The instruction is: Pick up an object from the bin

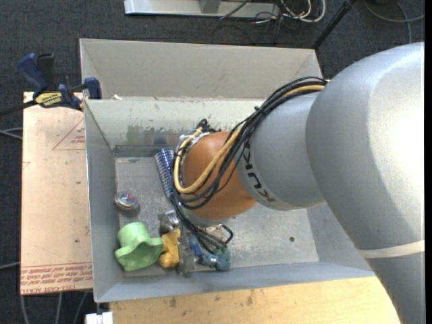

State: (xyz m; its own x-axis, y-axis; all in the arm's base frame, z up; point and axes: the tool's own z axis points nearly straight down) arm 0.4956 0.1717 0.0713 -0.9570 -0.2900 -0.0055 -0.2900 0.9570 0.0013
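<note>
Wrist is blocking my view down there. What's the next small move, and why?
Probably a short straight lift. The gripper sits low by the near wall of the bin, beside a yellow piece, between a green lump and a blue item. The orange wrist cover hides the contact, so rising slightly should show whether anything comes up.

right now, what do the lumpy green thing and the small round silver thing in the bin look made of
lumpy green thing: likely soft rubber or foam, matte, rounded folds. small round silver thing: probably metal, glossy, with a bright glint.
</note>
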